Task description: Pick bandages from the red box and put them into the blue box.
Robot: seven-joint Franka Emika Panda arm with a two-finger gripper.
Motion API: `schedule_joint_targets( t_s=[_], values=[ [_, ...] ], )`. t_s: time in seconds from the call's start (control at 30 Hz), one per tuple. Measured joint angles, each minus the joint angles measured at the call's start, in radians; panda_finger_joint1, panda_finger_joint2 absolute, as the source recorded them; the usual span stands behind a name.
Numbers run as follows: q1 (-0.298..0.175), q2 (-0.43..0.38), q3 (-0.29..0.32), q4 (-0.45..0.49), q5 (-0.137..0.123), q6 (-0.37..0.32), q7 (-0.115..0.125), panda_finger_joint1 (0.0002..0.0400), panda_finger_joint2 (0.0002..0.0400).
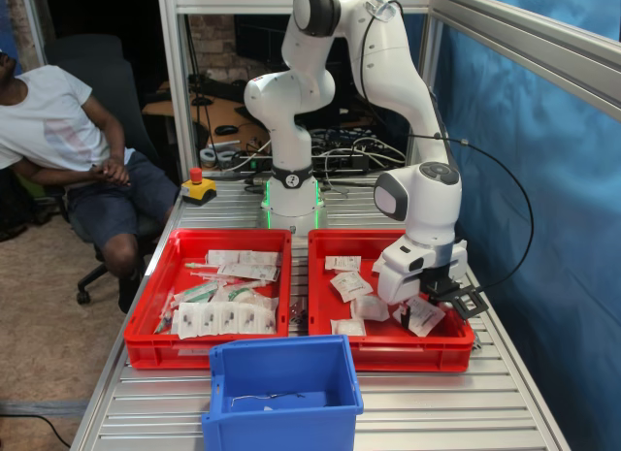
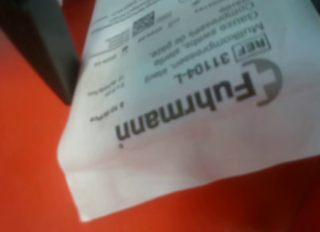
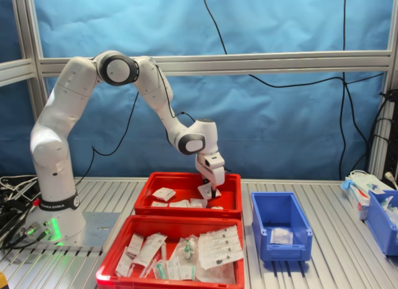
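The red box [image 1: 466, 349] [image 3: 231, 205] holds a few white bandages [image 1: 349, 284] [image 3: 163, 194] scattered on its floor. My gripper [image 1: 427, 304] [image 3: 212, 191] is down inside the box, at the end nearest the blue curtain. It is still wide open, starting to close, just above one tilted bandage [image 1: 424, 318] [image 3: 204, 191]. The wrist view is filled by this bandage [image 2: 190, 112], white with "Fuhrmann" print, over the red floor, with one dark finger [image 2: 42, 47] beside it. The blue box [image 1: 281, 427] [image 3: 280, 252] stands on the table beside the red trays and holds a white packet [image 3: 281, 235].
A second red tray [image 1: 165, 346] [image 3: 124, 275], crowded with syringes and mixed packets, lies beside the red box. A red stop button [image 1: 198, 187] sits near the arm's base. A person [image 1: 68, 141] sits by the table. Another blue bin [image 3: 380, 224] stands at the second exterior view's right.
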Motion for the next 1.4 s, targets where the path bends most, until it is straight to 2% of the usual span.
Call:
schedule_joint_targets(
  t_s=[0.03,0.13,0.17,0.3,0.33,0.43,0.47,0.6,0.63,0.77,0.8,1.1,1.2,1.33,1.4],
  values=[
    [0.0,0.0,0.0,0.0,0.0,0.0,0.0,0.0316,0.0316],
    [0.0,0.001,-0.001,0.001,0.0,0.0,0.0,0.0316,0.0316],
    [0.0,0.001,-0.001,0.001,0.0,0.0,0.0,0.0266,0.0266],
    [0.0,0.001,-0.001,0.001,0.0,0.0,0.0,0.0266,0.0266],
    [0.0,0.001,-0.001,0.001,0.0,0.0,0.0,0.0216,0.0216],
    [0.0,0.001,-0.002,0.002,0.0,0.0,0.0,0.0216,0.0216],
    [0.0,0.001,-0.002,0.002,0.0,0.0,0.0,0.0166,0.0166],
    [0.002,0.001,-0.006,0.002,0.0,0.0,0.0,0.0166,0.0166],
    [0.003,0.001,-0.007,0.002,0.0,0.0,0.0,0.0116,0.0116],
    [0.005,0.001,-0.016,0.002,0.0,0.0,0.0,0.0116,0.0116],
    [0.006,0.001,-0.018,0.002,0.0,0.0,0.0,0.0068,0.0068],
    [0.013,-0.018,-0.057,0.002,0.0,-0.037,0.0,0.0063,0.0063],
    [0.014,-0.062,-0.093,0.002,0.0,-0.116,0.0,0.0063,0.0063],
    [0.015,-0.106,-0.125,0.002,0.0,-0.177,0.0,0.0063,0.0063],
    [0.015,-0.157,-0.16,0.002,0.0,-0.239,0.0,0.0063,0.0063]
  ],
)
